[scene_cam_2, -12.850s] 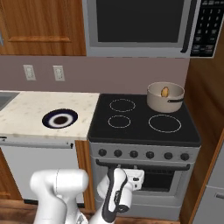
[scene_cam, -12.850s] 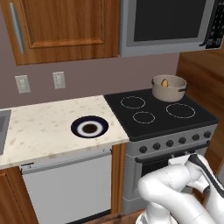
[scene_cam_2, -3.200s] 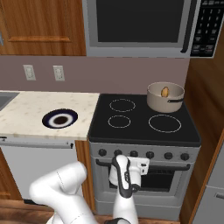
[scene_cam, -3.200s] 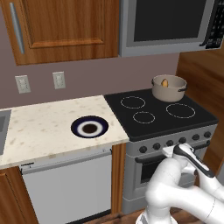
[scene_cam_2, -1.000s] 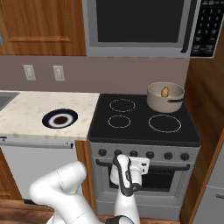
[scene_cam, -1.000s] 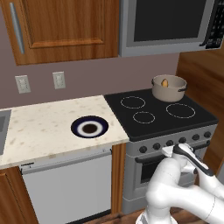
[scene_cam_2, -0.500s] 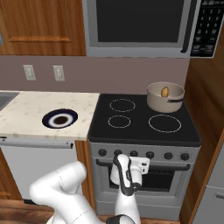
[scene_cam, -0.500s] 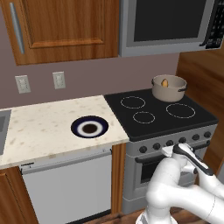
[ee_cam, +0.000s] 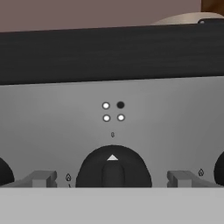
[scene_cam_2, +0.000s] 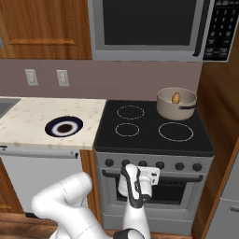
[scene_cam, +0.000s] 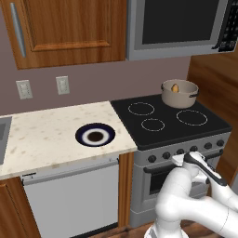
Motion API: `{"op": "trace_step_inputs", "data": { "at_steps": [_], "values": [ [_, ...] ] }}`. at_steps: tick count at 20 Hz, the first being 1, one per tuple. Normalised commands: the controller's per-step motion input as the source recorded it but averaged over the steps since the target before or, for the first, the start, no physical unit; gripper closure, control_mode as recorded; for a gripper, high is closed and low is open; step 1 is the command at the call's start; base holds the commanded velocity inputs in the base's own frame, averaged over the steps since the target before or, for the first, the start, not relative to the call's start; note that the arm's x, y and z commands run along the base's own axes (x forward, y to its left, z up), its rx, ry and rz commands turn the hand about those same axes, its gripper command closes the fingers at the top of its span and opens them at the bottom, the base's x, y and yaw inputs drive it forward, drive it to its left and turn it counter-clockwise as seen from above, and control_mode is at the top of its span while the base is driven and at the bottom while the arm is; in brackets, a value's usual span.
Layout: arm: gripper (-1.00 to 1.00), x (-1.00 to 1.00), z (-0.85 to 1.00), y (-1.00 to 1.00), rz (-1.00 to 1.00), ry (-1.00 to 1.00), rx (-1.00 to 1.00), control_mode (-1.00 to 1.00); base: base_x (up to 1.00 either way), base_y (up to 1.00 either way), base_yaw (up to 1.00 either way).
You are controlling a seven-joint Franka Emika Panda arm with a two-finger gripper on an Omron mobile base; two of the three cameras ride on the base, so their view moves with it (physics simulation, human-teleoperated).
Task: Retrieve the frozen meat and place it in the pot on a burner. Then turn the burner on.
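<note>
— Golden-brown lump, the frozen meat: where is it?

— Inside the pot, which sits on the back right burner, toward the upper right of both base views. So I judge the placing finished; what remains is the burner.

— And your jaws?

— My gripper is spread wide, holding nothing. In the hand view one fingertip stands at the lower left and the other at the lower right, with a black knob centred between them. Neither fingertip touches it as far as I can see.

— Is that the right knob?

— I believe so. Above it is a little diagram of four dots, three white and one dark at the upper right, which I read as marking the back right burner, the one under the pot. The knob's white triangle points straight up, so I take it as off.

— How would you do the turn well?

— Push straight in along the knob's axis until its ridge sits deep between the fingertips, close evenly on both sides, then rotate the wrist about that same axis. If I close off-centre or too shallow, the grip may slip round the ridge without turning it. Neighbouring knobs show at the frame's left and right edges, so I should not drift sideways.
</note>
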Motion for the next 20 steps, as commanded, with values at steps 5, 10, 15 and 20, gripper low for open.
{"op": "trace_step_inputs", "data": {
  "at_steps": [5, 10, 15, 20],
  "values": [
    [1.00, 0.00, 0.00, 0.00, 0.00, 0.00, 0.00, -1.00, 0.00, 0.00, 0.00],
    [1.00, 0.00, 0.00, 0.00, 0.00, 0.00, 0.00, -1.00, 0.00, 0.00, 0.00],
    [1.00, 0.00, 0.00, 0.00, 0.00, 0.00, 0.00, -1.00, 0.00, 0.00, 0.00],
    [1.00, 0.00, -0.01, 0.00, 0.00, 0.00, -0.01, -1.00, 0.00, 0.00, 0.00]
  ]
}}
